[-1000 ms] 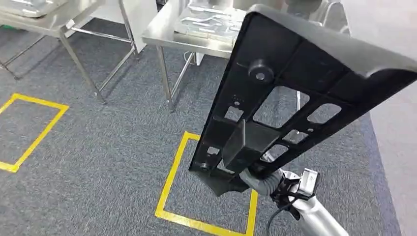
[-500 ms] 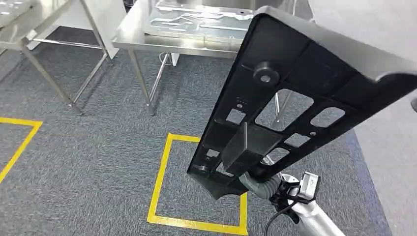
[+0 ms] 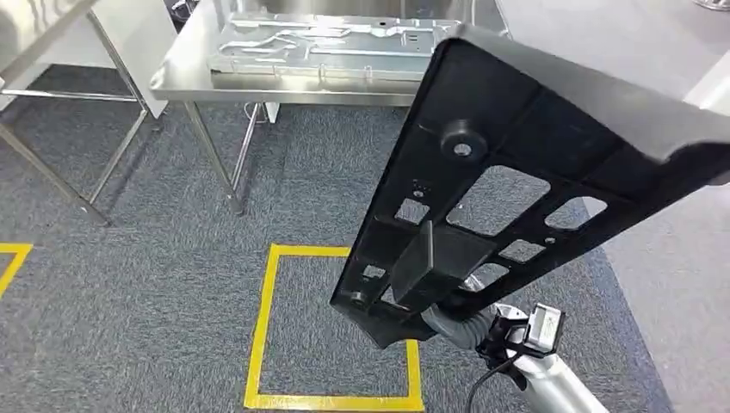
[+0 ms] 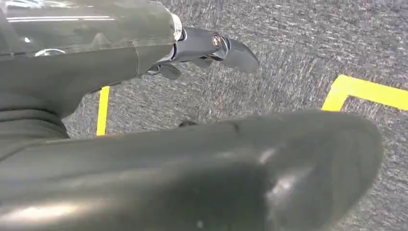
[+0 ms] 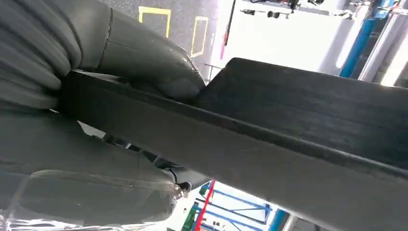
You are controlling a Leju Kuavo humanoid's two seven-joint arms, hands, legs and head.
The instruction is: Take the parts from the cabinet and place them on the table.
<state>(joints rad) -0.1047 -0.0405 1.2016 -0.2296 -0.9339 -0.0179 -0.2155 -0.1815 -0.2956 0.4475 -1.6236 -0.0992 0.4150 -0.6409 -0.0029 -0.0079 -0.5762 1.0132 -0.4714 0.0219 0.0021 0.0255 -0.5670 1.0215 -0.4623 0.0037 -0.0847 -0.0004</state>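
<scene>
Black part (image 3: pixel 525 163), a long flat panel with cut-out windows and a round boss, is up in the air in your right hand (image 3: pixel 448 323), tilted and rising from the hand at its low end toward the upper right of the head view. You can see in the right wrist view that the thumb (image 5: pixel 159 67) presses on one face of the panel's edge (image 5: pixel 288 144) with the palm wrapped under it, so the grip is closed on the part. Your left hand (image 4: pixel 192 53) hangs over grey carpet (image 3: pixel 129 301), dark fingers (image 4: pixel 231 50) loosely extended and apart, holding nothing. Steel table (image 3: pixel 185 73) stands ahead, and a silver stamped panel (image 3: pixel 327 43) lies flat on its top, near the front edge. Yellow tape square (image 3: pixel 331 327) marks the carpet below the held part.
</scene>
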